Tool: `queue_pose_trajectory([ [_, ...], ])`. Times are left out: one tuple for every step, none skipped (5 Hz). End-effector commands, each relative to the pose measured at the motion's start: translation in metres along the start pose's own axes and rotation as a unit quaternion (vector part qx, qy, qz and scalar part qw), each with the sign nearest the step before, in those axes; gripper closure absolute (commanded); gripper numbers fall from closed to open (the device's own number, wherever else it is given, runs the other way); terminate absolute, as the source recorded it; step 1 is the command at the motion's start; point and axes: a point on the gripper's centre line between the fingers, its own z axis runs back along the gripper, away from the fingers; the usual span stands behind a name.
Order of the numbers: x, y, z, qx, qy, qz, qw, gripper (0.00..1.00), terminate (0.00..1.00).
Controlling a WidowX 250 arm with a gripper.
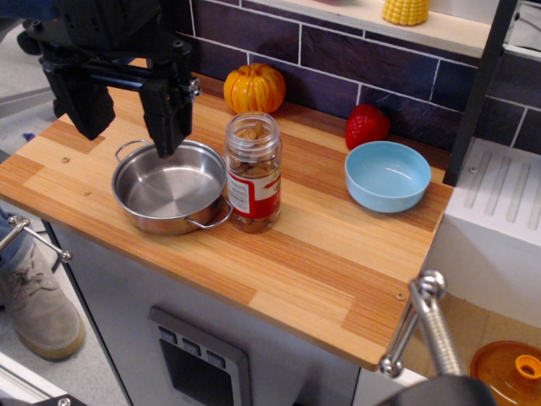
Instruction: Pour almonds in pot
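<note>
I've got the gripper hanging over the left end of the worktop, its two black fingers spread wide with nothing between them, the right finger overlapping the pot's far rim from this angle. The pot sits near the left front edge, bare steel inside. Just beside it, touching or nearly so at its right handle, the jar stands upright, almonds showing through the glass. Pumpkin at the back edge, blue bowl and strawberry toward the right.
</note>
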Motion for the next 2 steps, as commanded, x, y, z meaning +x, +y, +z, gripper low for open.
queue_pose_trajectory([
  [0.000, 0.000, 0.000, 0.000, 0.000, 0.000, 1.0000, 0.00, 0.00],
  [0.018, -0.019, 0.012, 0.010, 0.005, -0.077, 0.9970, 0.00, 0.00],
])
